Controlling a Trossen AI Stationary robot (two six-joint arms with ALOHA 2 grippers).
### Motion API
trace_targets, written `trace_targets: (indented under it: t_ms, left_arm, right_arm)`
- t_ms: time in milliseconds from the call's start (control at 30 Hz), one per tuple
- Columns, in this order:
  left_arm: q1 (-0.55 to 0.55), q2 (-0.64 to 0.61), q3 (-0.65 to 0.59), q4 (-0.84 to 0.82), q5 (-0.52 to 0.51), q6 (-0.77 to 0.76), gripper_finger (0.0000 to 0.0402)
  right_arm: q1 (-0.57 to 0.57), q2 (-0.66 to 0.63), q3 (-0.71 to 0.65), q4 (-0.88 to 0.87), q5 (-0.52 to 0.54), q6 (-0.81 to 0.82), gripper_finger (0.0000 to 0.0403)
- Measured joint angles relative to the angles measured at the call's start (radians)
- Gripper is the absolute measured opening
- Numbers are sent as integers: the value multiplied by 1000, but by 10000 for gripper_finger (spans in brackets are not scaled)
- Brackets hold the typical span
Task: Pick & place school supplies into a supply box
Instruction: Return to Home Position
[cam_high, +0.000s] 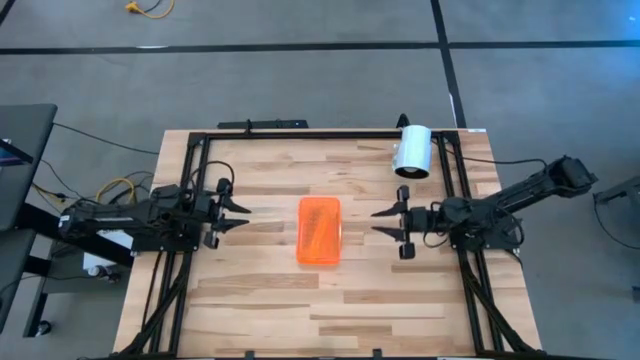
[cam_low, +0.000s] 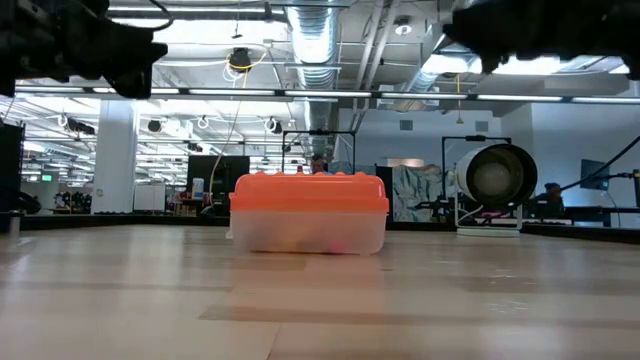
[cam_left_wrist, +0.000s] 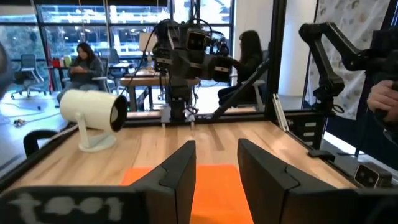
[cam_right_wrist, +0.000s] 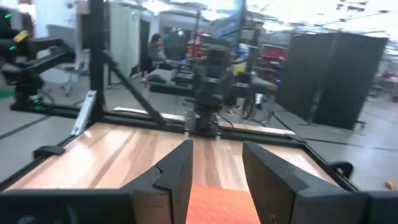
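A: At the middle of the table (cam_high: 260, 300), past the bare near planks, what is sitting there?

B: The supply box (cam_high: 319, 231) is lying flat on the wood with its long side running front to back. Its orange lid is sitting down on the clear base. In the low view, blurred pink and yellow shapes are showing through the base. Cannot tell which items they are.

A: And the grippers?

B: Both are hovering above the table, one on each side of the box, pointing at it and apart from it. The left gripper (cam_high: 245, 216) is holding its fingers partly open, with nothing between them. The right gripper (cam_high: 375, 221) is doing likewise, fingers parted and gripping nothing. In each wrist view the orange lid is showing between that arm's own fingers, and the opposite arm is facing back from across the table.

A: Farther back?

B: The white cylinder (cam_high: 412, 151) is lying on its side near the far right corner, well apart from the box. Its round dark end is facing the low camera.

A: Beyond the table?

B: Two people (cam_left_wrist: 84, 59) are sitting in the room behind. They are too small for more detail.
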Motion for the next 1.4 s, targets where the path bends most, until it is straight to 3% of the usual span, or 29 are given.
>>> trace_targets:
  t_ms: [100, 233, 300, 467, 600, 833, 967, 1133, 1233, 1400]
  left_arm:
    - [0, -9, -23, 4, -3, -9, 109]
    - [0, -9, -29, 10, -7, -15, 109]
    - [0, -9, -29, 4, -7, -10, 109]
    - [0, -9, -29, -40, -23, 1, 109]
    - [1, -8, -29, -91, -40, 0, 109]
    - [1, -9, -29, -80, -30, 7, 109]
    - [1, -12, -29, -83, -26, 16, 109]
    - [1, -98, -29, -155, -3, 27, 109]
    - [1, -189, -29, -213, -4, 30, 109]
    - [0, -179, -2, -281, -19, 21, 109]
  right_arm:
    - [-66, -38, -61, 31, -54, 31, 134]
    - [-210, -62, -89, 15, -322, 62, 134]
    - [-260, -59, -92, 16, -387, 76, 134]
    - [-257, -53, -147, 61, -383, 26, 134]
    - [-231, -61, -270, 267, -308, -2, 134]
    - [-263, -103, -269, 197, -294, 23, 134]
    - [-287, -110, -270, 186, -360, 14, 134]
    - [-286, -168, -271, 142, -366, -15, 134]
    - [-286, -229, -271, 140, -366, -36, 134]
    - [-286, -378, -271, 1, -366, -55, 134]
